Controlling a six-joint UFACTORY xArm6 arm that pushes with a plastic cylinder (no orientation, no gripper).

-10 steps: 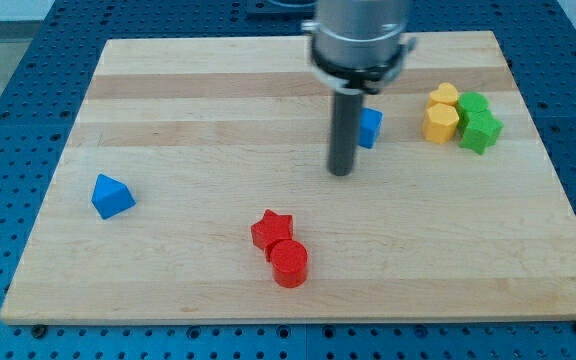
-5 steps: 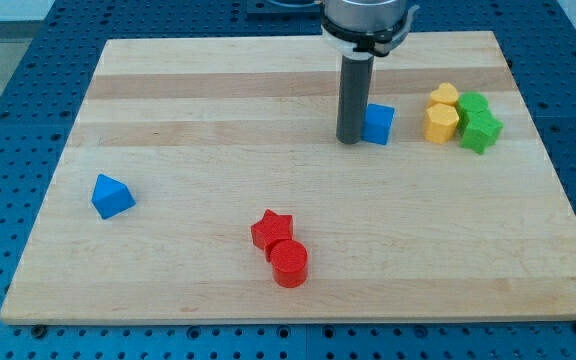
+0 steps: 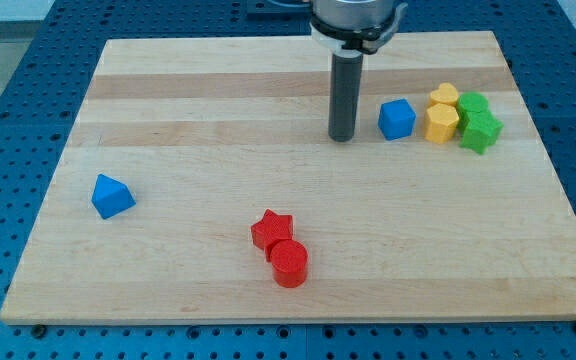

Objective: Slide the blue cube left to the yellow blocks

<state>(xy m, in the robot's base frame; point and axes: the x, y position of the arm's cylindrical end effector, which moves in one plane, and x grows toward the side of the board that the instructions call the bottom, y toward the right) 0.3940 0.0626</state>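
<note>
The blue cube sits on the wooden board at the view's upper right, just left of the two yellow blocks, with a narrow gap to the nearer one. My tip rests on the board to the left of the blue cube, apart from it by about a cube's width. The rod stands upright and hides nothing of the blocks.
Two green blocks touch the yellow ones on their right. A blue triangular block lies at the view's left. A red star and a red cylinder sit together at the bottom centre. The board's right edge is near the cluster.
The blue cube has slid right, closer to the yellow blocks. My tip moved up toward the cube, pushed it, and now stands slightly left, apart from it.
</note>
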